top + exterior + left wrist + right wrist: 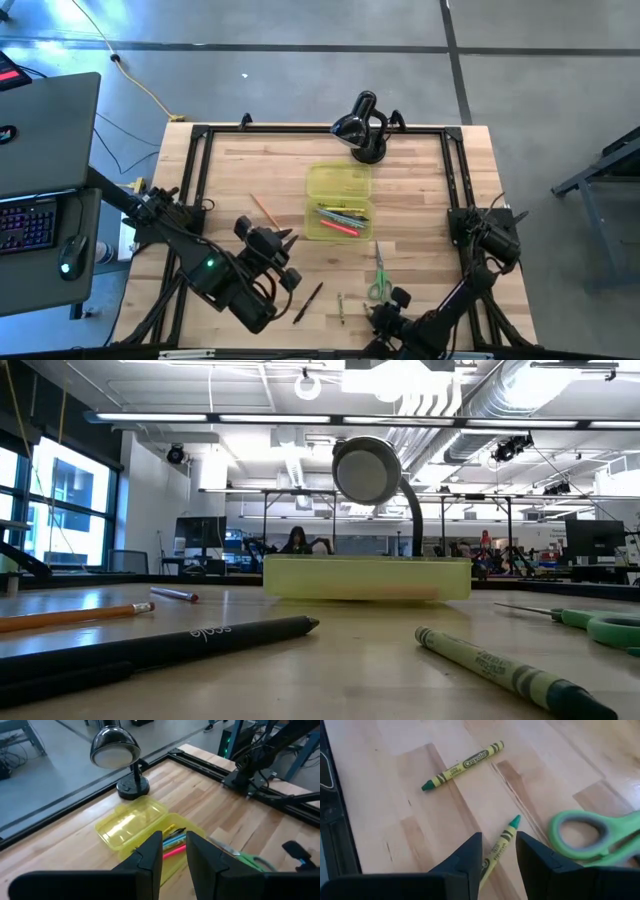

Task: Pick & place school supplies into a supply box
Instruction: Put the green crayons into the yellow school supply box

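The supply box (338, 201) is a translucent yellow-green case lying open on the table, with several pens (172, 841) in its near half. My left gripper (174, 854) hovers open, clear of the table, to the near left of the box (134, 824) and pointing at it; in the high view this gripper (288, 243) has nothing between its fingers. My right gripper (498, 851) is open near the table's front edge, over one end of a green crayon (501, 845) that lies flat. A second crayon (462, 765) and the green-handled scissors (592, 837) lie close by.
A black domed lamp (362, 127) stands just behind the box at the far edge. An orange pencil (265, 210), a black pen (308, 302) and a crayon (341, 308) lie loose on the wood. A dark rail frame (200, 170) borders the table.
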Motion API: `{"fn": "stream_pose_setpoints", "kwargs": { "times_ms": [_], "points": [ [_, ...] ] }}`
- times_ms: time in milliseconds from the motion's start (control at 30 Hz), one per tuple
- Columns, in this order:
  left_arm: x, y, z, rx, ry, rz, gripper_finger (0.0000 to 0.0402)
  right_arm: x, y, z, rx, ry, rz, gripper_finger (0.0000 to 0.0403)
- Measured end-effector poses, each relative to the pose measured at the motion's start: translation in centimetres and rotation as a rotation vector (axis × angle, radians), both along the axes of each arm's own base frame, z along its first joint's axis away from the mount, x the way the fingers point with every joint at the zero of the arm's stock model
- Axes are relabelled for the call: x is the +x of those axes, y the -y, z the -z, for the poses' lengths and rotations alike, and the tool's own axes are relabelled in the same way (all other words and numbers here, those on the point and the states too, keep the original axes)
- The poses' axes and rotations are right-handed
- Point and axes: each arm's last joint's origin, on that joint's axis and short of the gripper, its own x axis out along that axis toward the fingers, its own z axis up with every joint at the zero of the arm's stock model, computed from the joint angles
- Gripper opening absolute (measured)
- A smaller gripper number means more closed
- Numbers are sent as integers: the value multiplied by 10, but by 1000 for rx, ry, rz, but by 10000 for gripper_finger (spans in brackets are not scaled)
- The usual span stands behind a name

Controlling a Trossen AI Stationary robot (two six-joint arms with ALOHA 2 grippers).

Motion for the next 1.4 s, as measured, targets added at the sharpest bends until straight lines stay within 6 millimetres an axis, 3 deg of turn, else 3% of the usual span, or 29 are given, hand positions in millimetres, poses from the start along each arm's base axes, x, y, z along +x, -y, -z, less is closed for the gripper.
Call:
{"fn": "stream_pose_setpoints", "kwargs": {
  "times_ms": [367, 767, 1267, 1400],
  "points": [
    [2, 2, 0, -47, 24, -5, 115, 0, -3, 4, 31, -6, 1, 99],
    [3, 3, 0, -71, 30, 0, 115, 1, -4, 36, -42, -34, 11, 96],
    [4, 4, -1, -88, 44, 2, 115, 2, -1, 57, -131, -31, 0, 14],
    [4, 4, -1, -87, 43, 2, 115, 3, -1, 56, -172, -34, -38, 9]
  ]
}}
